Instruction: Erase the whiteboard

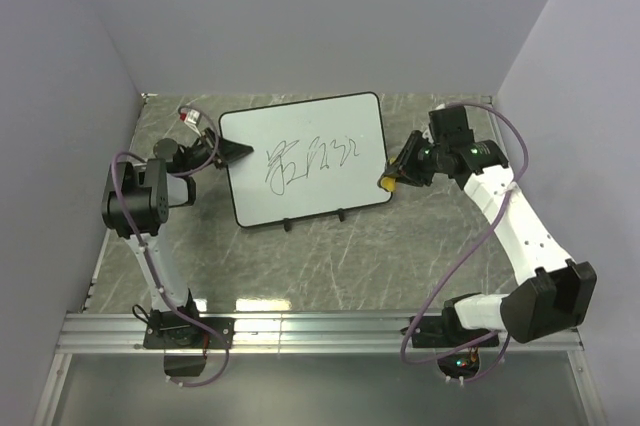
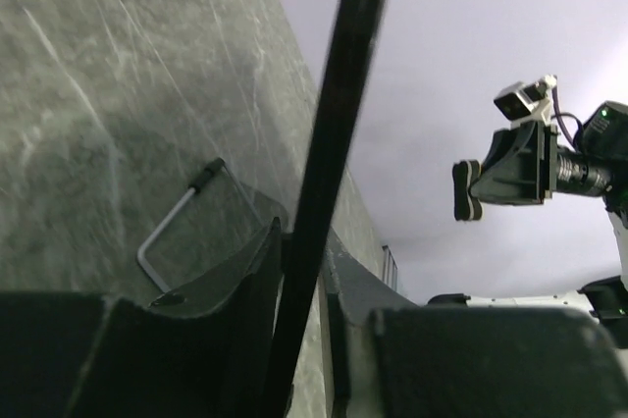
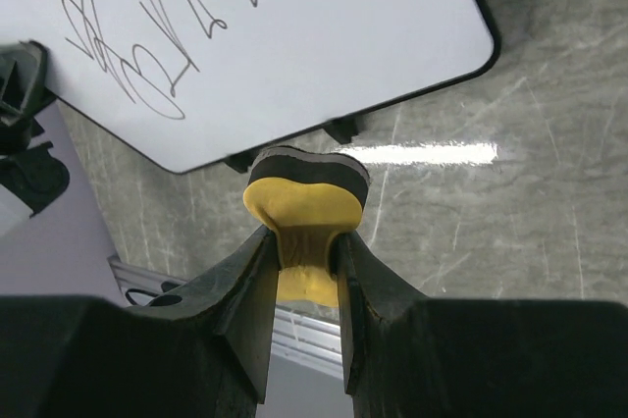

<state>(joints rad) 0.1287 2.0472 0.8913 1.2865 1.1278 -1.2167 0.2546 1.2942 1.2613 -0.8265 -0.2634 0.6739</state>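
Observation:
The whiteboard (image 1: 305, 156) is up off the table with dark scribbles (image 1: 312, 158) across its middle and two black feet on its near edge. My left gripper (image 1: 236, 152) is closing on the board's left edge; in the left wrist view the black frame (image 2: 329, 133) runs between the jaws. My right gripper (image 1: 392, 178) is shut on the yellow eraser (image 1: 386, 183), just off the board's right near corner. In the right wrist view the eraser (image 3: 306, 207) is squeezed between the fingers, its dark pad facing the whiteboard (image 3: 294, 45).
The small red and white object (image 1: 188, 117) at the back left beside the board is part of my left wrist camera. A metal rail (image 1: 320, 331) runs along the near table edge. Walls stand close on the left, back and right. A bent wire leg (image 2: 172, 227) shows under the board.

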